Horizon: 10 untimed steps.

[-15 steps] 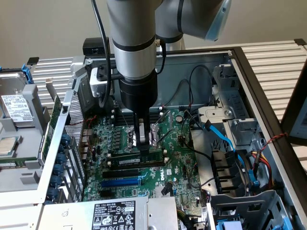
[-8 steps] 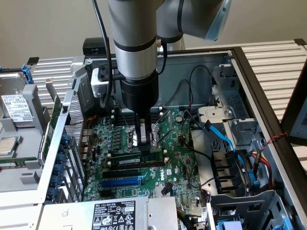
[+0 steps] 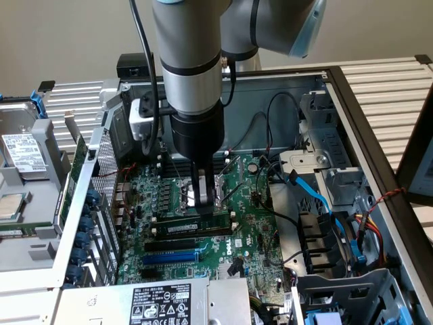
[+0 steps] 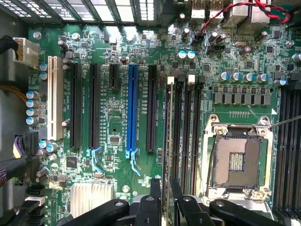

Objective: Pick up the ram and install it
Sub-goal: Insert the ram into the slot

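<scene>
The motherboard (image 4: 117, 117) is green lacquered board, slightly glossy. The case (image 3: 284, 88) is matt grey sheet metal, the arm (image 3: 189, 47) smooth satin metal. The blue slot (image 4: 132, 108) is shiny plastic, the ram (image 3: 183, 223) dark-green board.

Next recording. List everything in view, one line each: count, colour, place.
ram: one, dark green, on edge along the memory slot nearest the expansion slots
empty memory slots: three, black, between the ram and the socket
CPU socket: one, silver frame, beside those slots
blue expansion slot: one, blue, among black slots
white expansion slot: one, white, outermost in that row
heatsink: one, silver, near the slots' ends
motherboard: one, green, inside the case
computer case: one, grey, open
hard drive: one, silver, exterior view's left
robot arm: one, grey, above the case
gripper: one, black, shut on the ram
</scene>
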{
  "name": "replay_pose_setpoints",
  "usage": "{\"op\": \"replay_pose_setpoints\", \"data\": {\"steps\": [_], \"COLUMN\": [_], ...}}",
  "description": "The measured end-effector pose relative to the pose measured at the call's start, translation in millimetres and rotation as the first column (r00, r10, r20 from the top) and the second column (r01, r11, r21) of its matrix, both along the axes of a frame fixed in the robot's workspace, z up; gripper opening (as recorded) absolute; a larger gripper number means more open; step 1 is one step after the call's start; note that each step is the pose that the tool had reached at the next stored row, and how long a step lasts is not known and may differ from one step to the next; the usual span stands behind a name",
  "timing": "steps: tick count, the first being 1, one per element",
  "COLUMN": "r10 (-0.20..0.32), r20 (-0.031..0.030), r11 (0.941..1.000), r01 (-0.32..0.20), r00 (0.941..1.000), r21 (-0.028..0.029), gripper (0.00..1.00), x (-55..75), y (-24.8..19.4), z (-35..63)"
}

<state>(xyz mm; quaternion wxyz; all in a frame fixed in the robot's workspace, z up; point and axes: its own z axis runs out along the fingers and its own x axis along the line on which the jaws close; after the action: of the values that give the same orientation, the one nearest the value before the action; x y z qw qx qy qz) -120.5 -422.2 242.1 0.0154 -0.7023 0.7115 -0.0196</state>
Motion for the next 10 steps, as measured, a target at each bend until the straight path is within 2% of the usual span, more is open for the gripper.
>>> {"op": "replay_pose_setpoints", "data": {"steps": [10], "r10": [0.000], "r20": [0.0018], "r11": [1.0000], "r01": [0.000], "r00": [1.0000], "r21": [0.0000], "gripper": [0.22], "x": [-0.8], "y": [3.1], "z": [-5.4]}}
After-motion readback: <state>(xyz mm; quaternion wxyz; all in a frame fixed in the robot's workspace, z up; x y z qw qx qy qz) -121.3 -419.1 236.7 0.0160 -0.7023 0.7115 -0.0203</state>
